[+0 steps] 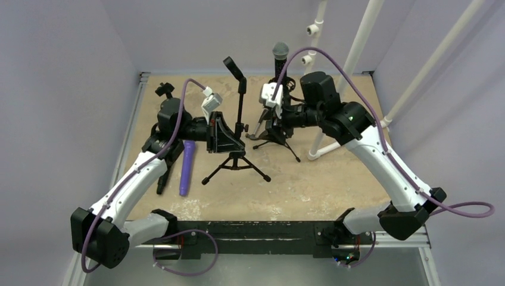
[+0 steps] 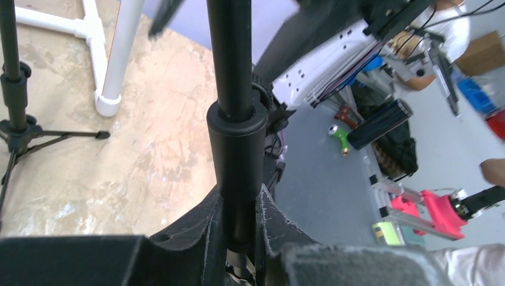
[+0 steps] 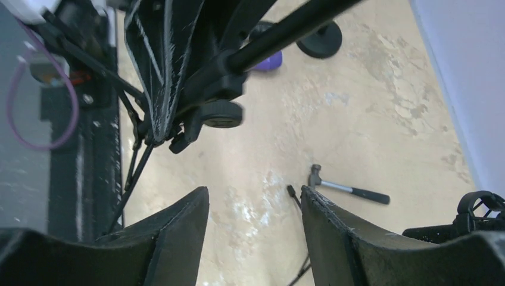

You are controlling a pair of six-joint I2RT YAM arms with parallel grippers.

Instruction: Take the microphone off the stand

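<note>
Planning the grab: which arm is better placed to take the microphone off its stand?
Right. The right tool is open and nearest the microphone; the left tool is shut on the other stand, whose clip is empty.

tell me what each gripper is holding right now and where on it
The left gripper is clamped on the stand, gripping its upright pole just below the collar. The right gripper is open and holds nothing.

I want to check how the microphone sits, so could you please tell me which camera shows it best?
The top external view: the microphone stands upright with its grille head clear. The left wrist view shows only the lower pole of its stand; the right wrist view shows none of it.
</note>
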